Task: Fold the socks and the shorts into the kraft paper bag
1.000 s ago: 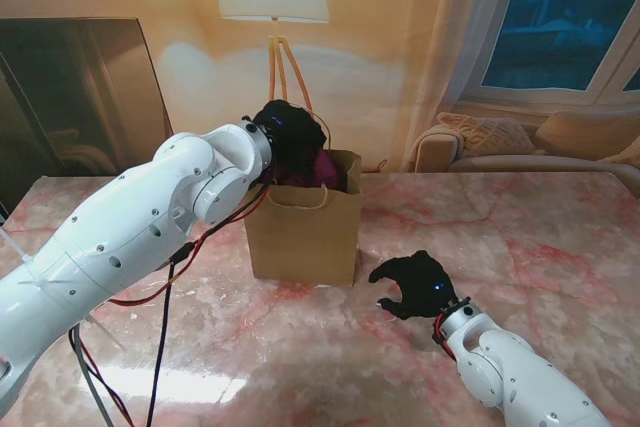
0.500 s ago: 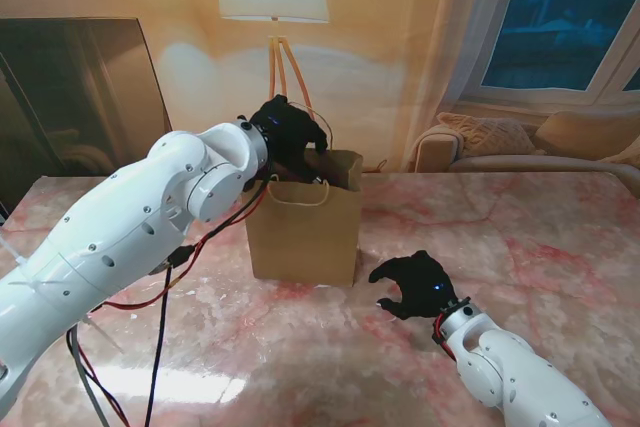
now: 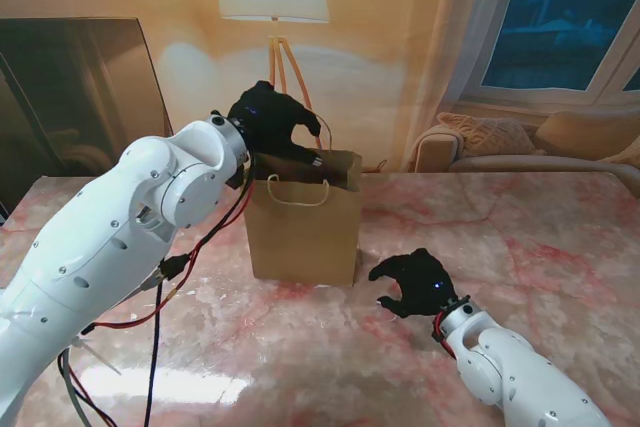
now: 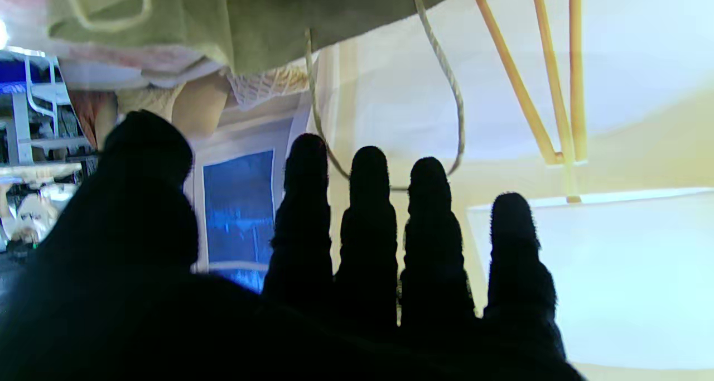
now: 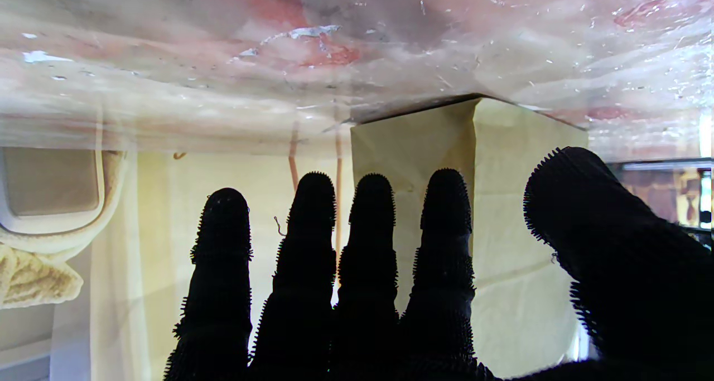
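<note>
My left hand [image 3: 272, 124] has come up out of the paper bag [image 3: 304, 217] since 1 s ago: then it was down in the mouth with something dark red under it, now it hangs above the far left corner of the rim, fingers spread and holding nothing. The left wrist view agrees: 4 fingers [image 4: 368, 225] and thumb apart, nothing between them, bag rim and rope handle [image 4: 446, 74] just beyond the tips.

My read: that garment got dropped in, so this deposit looks done. I can't see into the bag from here, so I can't tell socks from shorts or how many pieces are inside. No loose clothes show on the table [image 3: 520, 237].

Bag stands upright mid-table, mouth up, long axis vertical, a broad face towards me, its width running left-right. A handle loop hangs down over the near face.

My right hand [image 3: 415, 284] sits low on the table, right of the bag and nearer to me, apart from it. Fingers loosely spread, empty, pointing at the bag's side [image 5: 502, 213].
</note>
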`<control>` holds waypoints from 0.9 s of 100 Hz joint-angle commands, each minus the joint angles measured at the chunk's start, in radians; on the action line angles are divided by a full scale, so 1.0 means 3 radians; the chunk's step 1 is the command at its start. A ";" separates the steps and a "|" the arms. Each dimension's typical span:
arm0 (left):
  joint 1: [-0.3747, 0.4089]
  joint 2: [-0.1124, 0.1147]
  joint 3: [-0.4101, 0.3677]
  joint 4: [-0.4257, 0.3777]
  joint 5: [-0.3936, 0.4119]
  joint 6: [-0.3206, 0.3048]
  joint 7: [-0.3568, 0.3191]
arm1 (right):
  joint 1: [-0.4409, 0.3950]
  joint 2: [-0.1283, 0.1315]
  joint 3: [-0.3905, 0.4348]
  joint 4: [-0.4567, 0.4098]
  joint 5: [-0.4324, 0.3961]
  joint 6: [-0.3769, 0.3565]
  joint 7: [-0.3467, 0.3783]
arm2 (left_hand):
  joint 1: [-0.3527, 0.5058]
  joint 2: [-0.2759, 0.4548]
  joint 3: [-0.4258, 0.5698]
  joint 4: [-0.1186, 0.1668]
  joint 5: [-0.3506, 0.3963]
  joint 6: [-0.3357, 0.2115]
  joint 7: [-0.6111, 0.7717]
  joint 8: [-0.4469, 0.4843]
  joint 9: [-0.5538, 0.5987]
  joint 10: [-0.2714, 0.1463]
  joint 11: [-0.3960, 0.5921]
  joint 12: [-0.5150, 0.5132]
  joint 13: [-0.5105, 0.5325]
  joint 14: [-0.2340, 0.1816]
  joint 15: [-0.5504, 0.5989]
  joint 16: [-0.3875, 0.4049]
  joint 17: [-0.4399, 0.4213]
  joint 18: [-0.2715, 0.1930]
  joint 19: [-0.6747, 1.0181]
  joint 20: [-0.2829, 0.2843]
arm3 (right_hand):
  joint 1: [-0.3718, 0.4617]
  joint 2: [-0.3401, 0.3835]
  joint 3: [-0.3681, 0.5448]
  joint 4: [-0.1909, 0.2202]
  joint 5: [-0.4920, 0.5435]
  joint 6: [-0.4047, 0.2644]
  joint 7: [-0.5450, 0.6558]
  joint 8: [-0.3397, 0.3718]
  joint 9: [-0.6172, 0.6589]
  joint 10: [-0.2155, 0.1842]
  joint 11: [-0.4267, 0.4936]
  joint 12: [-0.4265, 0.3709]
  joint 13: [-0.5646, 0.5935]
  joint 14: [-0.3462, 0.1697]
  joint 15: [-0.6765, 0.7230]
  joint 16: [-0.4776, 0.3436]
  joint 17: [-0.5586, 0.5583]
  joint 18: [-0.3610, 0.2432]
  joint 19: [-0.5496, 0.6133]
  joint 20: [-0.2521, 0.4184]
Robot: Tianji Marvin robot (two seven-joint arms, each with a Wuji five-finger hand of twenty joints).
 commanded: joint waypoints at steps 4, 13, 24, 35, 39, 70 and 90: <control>0.0108 0.0034 -0.0133 -0.0140 -0.0048 0.0019 0.0094 | -0.0032 -0.0007 0.0018 -0.0060 -0.0036 0.0005 0.0003 | 0.0011 0.0115 -0.0054 0.0155 -0.0058 0.0018 -0.0035 0.0001 -0.0126 0.0088 -0.0048 -0.0020 -0.0129 0.0007 -0.0035 -0.0029 0.0015 -0.0094 -0.0091 -0.0100 | -0.0045 0.0044 -0.0059 0.0193 0.0029 -0.0033 -0.0068 0.0037 -0.0085 0.0042 -0.0042 -0.0047 -0.0068 0.0041 -0.0008 0.0065 -0.0052 0.0059 0.0058 0.0105; 0.0251 0.0028 -0.0296 -0.0263 -0.0101 0.0053 0.0184 | -0.0040 -0.0005 0.0030 -0.0086 -0.0049 0.0011 0.0009 | 0.0013 0.0170 -0.0075 0.0172 -0.0066 0.0043 -0.0042 -0.0004 -0.0156 0.0101 -0.0058 -0.0027 -0.0172 0.0001 -0.0054 -0.0048 0.0021 -0.0173 -0.0152 -0.0201 | -0.0047 0.0050 -0.0061 0.0194 0.0025 -0.0028 -0.0070 0.0036 -0.0083 0.0043 -0.0043 -0.0048 -0.0063 0.0043 -0.0007 0.0065 -0.0053 0.0060 0.0055 0.0103; 0.0438 0.0022 -0.0490 -0.0420 -0.0184 0.0074 0.0281 | -0.0059 -0.0005 0.0056 -0.0130 -0.0064 0.0017 0.0016 | -0.0008 0.0296 -0.0115 0.0204 -0.0146 0.0071 -0.0115 -0.0044 -0.0215 0.0110 -0.0089 -0.0060 -0.0216 -0.0021 -0.0106 -0.0119 0.0070 -0.0300 -0.0213 -0.0371 | -0.0050 0.0049 -0.0062 0.0194 0.0026 -0.0018 -0.0073 0.0034 -0.0078 0.0043 -0.0041 -0.0047 -0.0056 0.0049 -0.0005 0.0066 -0.0051 0.0059 0.0051 0.0101; 0.0699 0.0018 -0.0720 -0.0611 -0.0329 0.0076 0.0371 | -0.0089 0.0000 0.0102 -0.0185 -0.0092 0.0019 0.0030 | 0.0008 0.0394 -0.0194 0.0219 -0.0226 0.0136 -0.0210 -0.0108 -0.0347 0.0095 -0.0156 -0.0168 -0.0305 -0.0071 -0.0197 -0.0300 0.0093 -0.0494 -0.0344 -0.0735 | -0.0051 0.0053 -0.0065 0.0194 0.0036 -0.0005 -0.0071 0.0034 -0.0077 0.0041 -0.0043 -0.0048 -0.0052 0.0051 -0.0006 0.0066 -0.0046 0.0062 0.0051 0.0099; 0.0808 0.0013 -0.0806 -0.0674 -0.0362 0.0061 0.0441 | -0.0102 0.0002 0.0123 -0.0207 -0.0100 0.0017 0.0038 | 0.0008 0.0405 -0.0214 0.0221 -0.0246 0.0162 -0.0230 -0.0121 -0.0385 0.0093 -0.0171 -0.0190 -0.0337 -0.0074 -0.0211 -0.0328 0.0103 -0.0543 -0.0350 -0.0797 | -0.0051 0.0054 -0.0066 0.0195 0.0033 -0.0003 -0.0075 0.0033 -0.0079 0.0045 -0.0044 -0.0048 -0.0052 0.0051 -0.0006 0.0066 -0.0048 0.0063 0.0049 0.0097; 0.1842 -0.0030 -0.1451 -0.1214 -0.0351 -0.0254 0.1076 | -0.0529 0.0020 0.0557 -0.0772 -0.0252 -0.0018 0.0211 | 0.0003 0.0628 -0.0576 0.0298 -0.0355 0.0317 -0.0437 -0.0271 -0.0582 0.0189 -0.0199 -0.0299 -0.0478 -0.0073 -0.0225 -0.0457 0.0098 -0.0684 -0.0200 -0.1081 | -0.0057 0.0056 -0.0077 0.0195 0.0011 0.0014 -0.0088 0.0028 -0.0090 0.0045 -0.0057 -0.0053 -0.0059 0.0053 -0.0019 0.0060 -0.0048 0.0058 0.0024 0.0076; 0.2530 -0.0074 -0.1686 -0.1387 -0.0266 -0.0525 0.1567 | -0.0736 0.0018 0.0711 -0.0986 -0.0292 -0.0033 0.0235 | -0.0019 0.0720 -0.0667 0.0325 -0.0433 0.0364 -0.0473 -0.0286 -0.0674 0.0198 -0.0232 -0.0313 -0.0548 -0.0029 -0.0237 -0.0461 0.0138 -0.0631 -0.0165 -0.1094 | -0.0066 0.0065 -0.0092 0.0197 -0.0009 0.0024 -0.0106 0.0021 -0.0099 0.0046 -0.0079 -0.0064 -0.0053 0.0050 -0.0040 0.0045 -0.0038 0.0054 -0.0012 0.0047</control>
